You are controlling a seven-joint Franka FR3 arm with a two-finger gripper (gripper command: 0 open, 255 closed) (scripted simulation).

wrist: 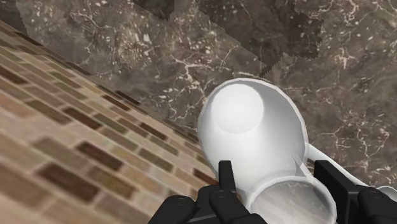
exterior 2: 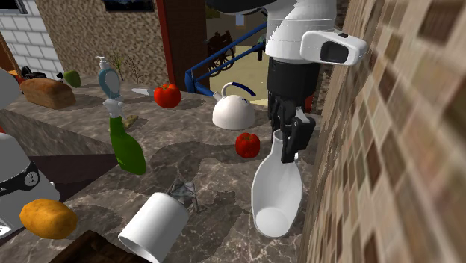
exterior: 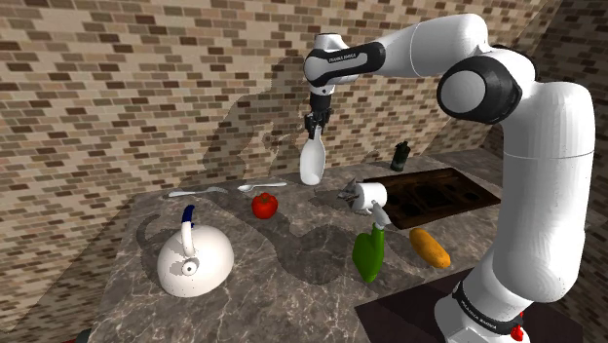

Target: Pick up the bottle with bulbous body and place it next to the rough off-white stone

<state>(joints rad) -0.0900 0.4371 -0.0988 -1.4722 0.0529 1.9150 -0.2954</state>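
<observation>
- The pick-up looks done. The white bulbous bottle (exterior: 311,166) hangs by its neck from my gripper (exterior: 314,127), seemingly clear of the marble counter (exterior: 292,283) and close to the brick wall.
- What remains, I judge, is carrying it to the rough pale stone (exterior: 349,195) just beside the tipped white cup (exterior: 373,195) and setting it down there.
- My fingers (wrist: 226,172) are partly closed, clasping the bottle's neck from both sides.

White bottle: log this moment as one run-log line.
tool: shut on white bottle neck | white bottle: beside brick wall, apart from stone | placement: not yet done
</observation>
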